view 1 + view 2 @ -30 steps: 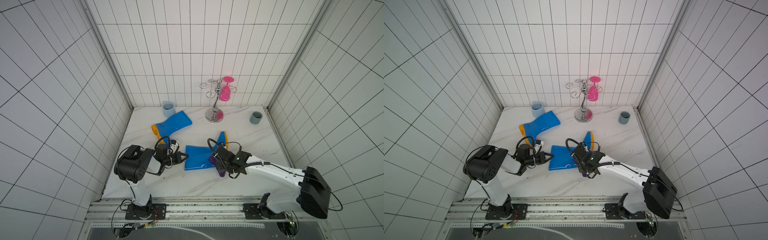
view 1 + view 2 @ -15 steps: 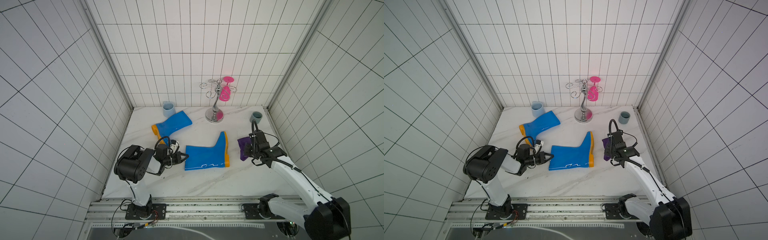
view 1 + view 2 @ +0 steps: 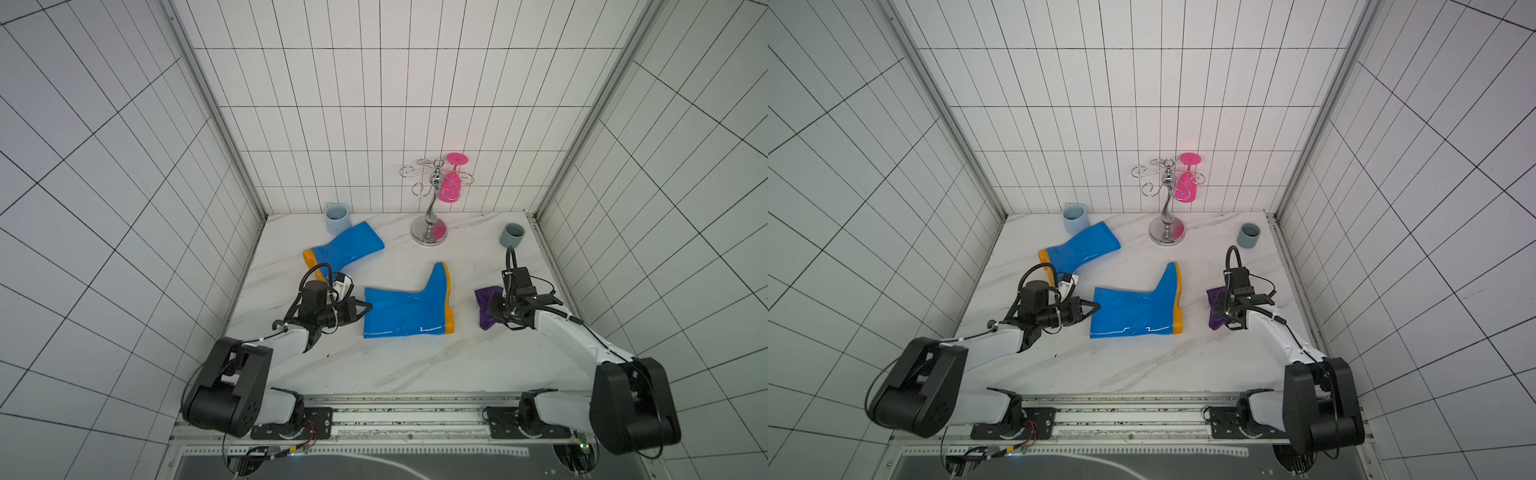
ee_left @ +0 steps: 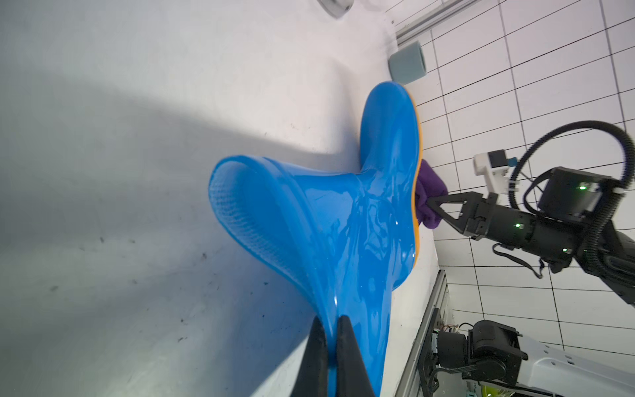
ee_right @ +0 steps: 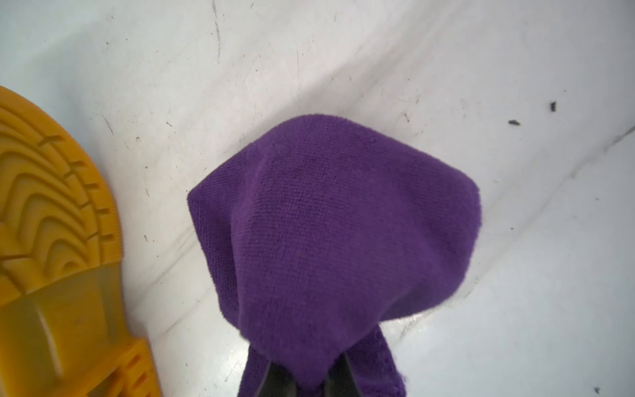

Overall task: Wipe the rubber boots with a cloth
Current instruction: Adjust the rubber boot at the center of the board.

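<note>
Looks post-wipe: pinching near boot (image 3: 405, 309) cuff in left tool (image 4: 330, 321), cloth (image 5: 336, 233) in right tool (image 4: 431, 203) at 3 o'clock; next, turn the boot over.

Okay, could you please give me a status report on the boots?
Left end effector shut on near boot, at its shaft rim. Right end effector shut on cloth, apart from the sole. Nothing between them.
</note>
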`<state>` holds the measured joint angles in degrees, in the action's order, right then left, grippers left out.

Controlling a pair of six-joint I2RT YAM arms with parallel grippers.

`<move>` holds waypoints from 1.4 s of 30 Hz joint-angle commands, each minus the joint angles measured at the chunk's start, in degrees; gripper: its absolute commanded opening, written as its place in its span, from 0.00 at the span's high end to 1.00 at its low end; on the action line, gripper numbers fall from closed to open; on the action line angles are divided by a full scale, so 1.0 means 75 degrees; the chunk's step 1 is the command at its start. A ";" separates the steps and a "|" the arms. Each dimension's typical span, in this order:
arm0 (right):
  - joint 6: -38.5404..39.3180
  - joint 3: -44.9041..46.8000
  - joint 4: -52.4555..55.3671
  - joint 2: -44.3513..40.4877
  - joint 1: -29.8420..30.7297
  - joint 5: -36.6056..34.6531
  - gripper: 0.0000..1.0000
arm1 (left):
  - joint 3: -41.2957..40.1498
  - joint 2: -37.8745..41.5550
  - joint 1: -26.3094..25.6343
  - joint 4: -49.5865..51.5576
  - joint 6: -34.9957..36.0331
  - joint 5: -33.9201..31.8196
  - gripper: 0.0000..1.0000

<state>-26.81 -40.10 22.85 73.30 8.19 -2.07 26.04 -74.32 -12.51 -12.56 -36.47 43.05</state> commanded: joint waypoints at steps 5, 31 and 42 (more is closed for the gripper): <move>0.0225 0.0264 -0.0340 -0.0110 -0.0087 0.0383 1.00 | 0.1583 0.1630 0.0341 0.3273 0.0717 -0.0628 1.00; 0.0487 -0.0122 0.0439 -0.1963 -0.0456 0.0831 1.00 | 0.5363 0.0408 -0.1815 0.7569 0.2568 -0.2818 1.00; 0.0513 -0.0944 0.1272 -0.2929 -0.0802 0.0735 1.00 | 0.5911 -0.2128 -0.4163 0.5596 0.1362 -0.2928 1.00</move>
<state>-23.53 -40.10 28.99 53.01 3.33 3.62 67.99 -87.07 -41.52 33.85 -23.33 22.28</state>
